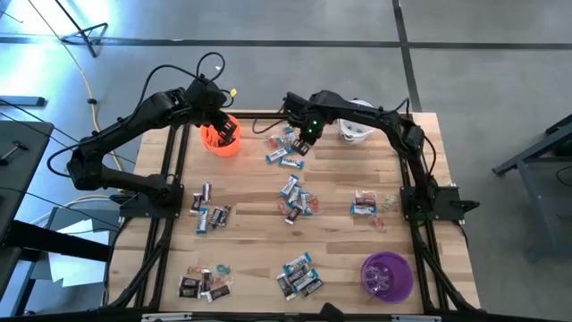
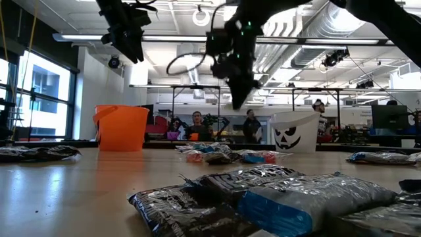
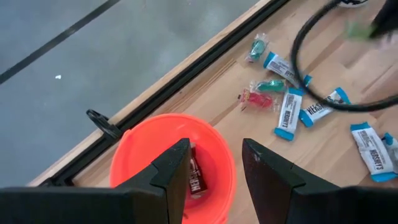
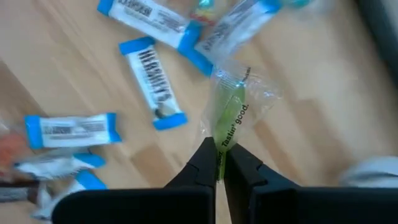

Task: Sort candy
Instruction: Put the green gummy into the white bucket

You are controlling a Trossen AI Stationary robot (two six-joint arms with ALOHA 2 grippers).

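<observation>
Right jaws clenched on green wrapped candy, above far-centre surface. Left jaws parted, empty, over orange cup holding one candy. Most candy piles unsorted; purple cup near right.

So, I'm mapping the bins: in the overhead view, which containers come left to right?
Orange cup → white cup → purple cup.
</observation>
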